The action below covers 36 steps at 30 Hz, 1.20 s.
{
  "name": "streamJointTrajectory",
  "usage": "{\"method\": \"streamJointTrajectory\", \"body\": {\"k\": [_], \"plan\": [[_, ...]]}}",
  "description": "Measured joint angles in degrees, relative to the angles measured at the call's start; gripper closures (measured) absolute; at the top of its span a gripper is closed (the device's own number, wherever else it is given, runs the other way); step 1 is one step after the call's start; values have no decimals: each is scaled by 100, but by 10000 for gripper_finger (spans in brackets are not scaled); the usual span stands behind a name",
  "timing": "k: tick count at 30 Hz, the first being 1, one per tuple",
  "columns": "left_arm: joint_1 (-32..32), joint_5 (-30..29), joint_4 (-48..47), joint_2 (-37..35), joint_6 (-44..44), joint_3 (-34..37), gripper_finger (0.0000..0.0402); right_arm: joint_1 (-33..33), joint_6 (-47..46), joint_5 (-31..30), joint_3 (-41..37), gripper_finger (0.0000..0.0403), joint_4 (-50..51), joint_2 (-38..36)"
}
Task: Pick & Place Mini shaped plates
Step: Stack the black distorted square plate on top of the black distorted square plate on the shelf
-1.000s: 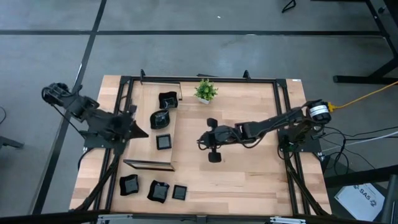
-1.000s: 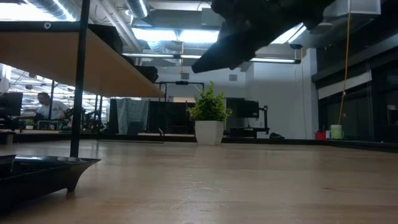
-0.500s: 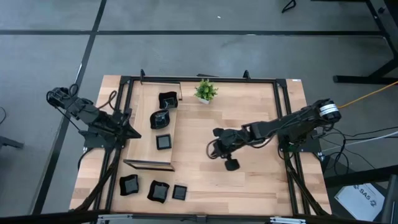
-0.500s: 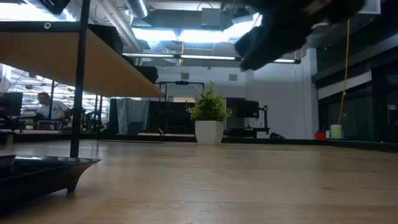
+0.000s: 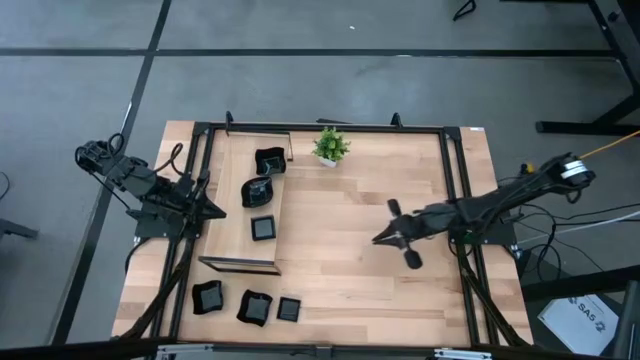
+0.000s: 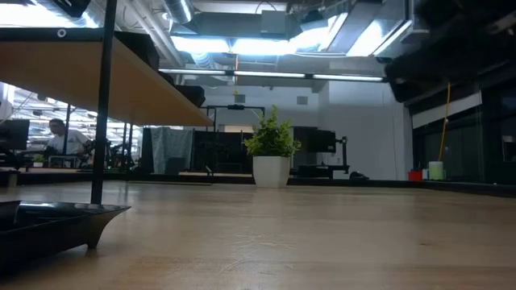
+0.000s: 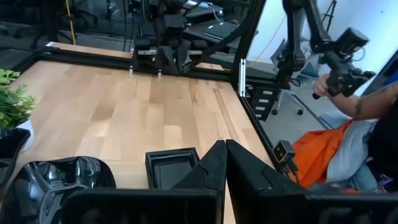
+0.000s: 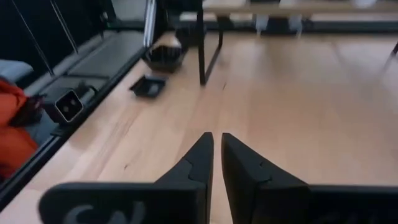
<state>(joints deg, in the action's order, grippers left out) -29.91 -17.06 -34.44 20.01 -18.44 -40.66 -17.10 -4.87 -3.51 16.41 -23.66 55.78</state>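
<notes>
Risk: both grippers are empty, right gripper [image 5: 380, 240] fingers nearly together, left gripper [image 5: 213, 212] closed; a closed approach would knock the plates [image 5: 248, 304] across the surface [image 5: 400, 190].

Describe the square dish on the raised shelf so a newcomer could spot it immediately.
Find the raised wooden shelf on the table's left side, in front of the left arm. Three black dishes sit along its right edge; the square dish is the one farthest from the potted plant. Unlike the two wavy, glossy dishes beside it, it is flat with straight sides.
</notes>
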Motion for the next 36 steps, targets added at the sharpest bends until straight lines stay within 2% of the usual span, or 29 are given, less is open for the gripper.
{"method": "streamJointTrajectory", "body": {"k": [5, 11, 16, 23, 28, 33, 36], "plan": [[2, -109, 4, -1, -28, 0, 398, 109, 309, 9, -878, 370, -767, -931], [0, -132, 3, 0, -28, 0, 398, 517, 383, 264, -1615, 390, -898, -1938], [0, -151, 13, 0, -28, 0, 398, 786, 564, 670, -1594, 394, -415, -2703], [0, -260, 22, 0, -52, 0, 398, 1228, 938, 498, -1594, 391, 887, -3746], [0, -262, 20, 0, -50, 0, 398, 1549, 1255, 481, -1594, 399, 1470, -4497], [0, -262, 20, 0, -50, 0, 398, 1826, 1350, 457, -1594, 388, 2211, -5158], [0, -262, 17, 0, -50, 0, 398, 1944, 1448, 454, -1589, 392, 2298, -5421]]}}
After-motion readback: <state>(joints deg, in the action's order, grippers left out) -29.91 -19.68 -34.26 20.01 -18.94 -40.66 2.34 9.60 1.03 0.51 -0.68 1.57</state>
